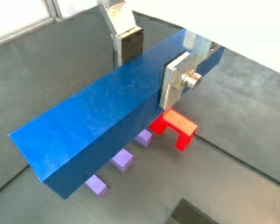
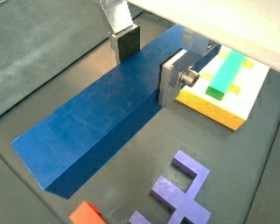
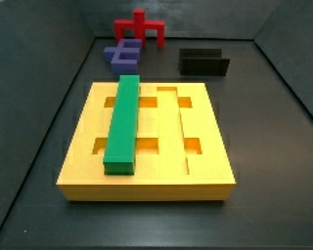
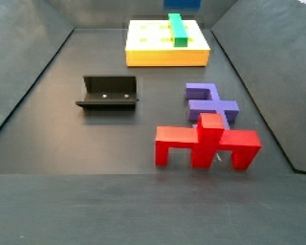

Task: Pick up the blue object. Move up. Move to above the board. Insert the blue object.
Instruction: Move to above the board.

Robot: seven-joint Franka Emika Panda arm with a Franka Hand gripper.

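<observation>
The long straight dark blue rectangular bar is clamped between the flat silver fingers of the parallel-jaw gripper – jaws closed against its sides – in both wrist views. Beyond it lies the large flat yellow grooved board; in a side view, a green bar is seated in the board's groove at 9 o'clock.

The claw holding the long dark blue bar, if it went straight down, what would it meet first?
Likely the bare grey floor. The claw grips the long dark blue bar high above the red block and purple block; depth is unclear.
</observation>
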